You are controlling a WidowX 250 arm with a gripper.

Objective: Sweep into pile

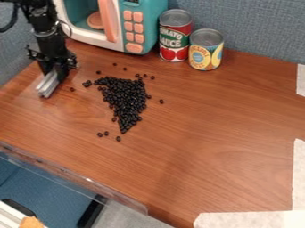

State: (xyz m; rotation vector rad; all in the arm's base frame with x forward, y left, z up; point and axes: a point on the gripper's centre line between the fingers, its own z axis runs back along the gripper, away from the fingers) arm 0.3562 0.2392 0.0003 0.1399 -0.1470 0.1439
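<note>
Between nine and ten o'clock on the wooden table [220,133], the black gripper [45,91] hangs over the surface near its left edge; whether its jaws are spread or pressed together cannot be told. At seven to eight o'clock, a clear strip [77,176] borders the table. At eleven o'clock stands a toy microwave [143,26], teal and white, with salmon-coloured buttons and handle; its visible cavity contains a round salmon-coloured disc [95,20]. Just off centre toward ten o'clock lie the black beans [125,98], a dense mass that is broad toward twelve and tapers toward six; scattered single beans surround it, three of them near its tip at seven o'clock. Slightly past twelve o'clock, just beside the microwave, a red-labelled can [174,38] stands upright, tomatoes pictured on its side. Just beside it at one o'clock stands a shorter, yellow-labelled can [206,51], also upright; both show grey tops, and their contents are hidden. Pale strips [299,173] mark the right margin between two and five o'clock, with a gap near three.
</note>
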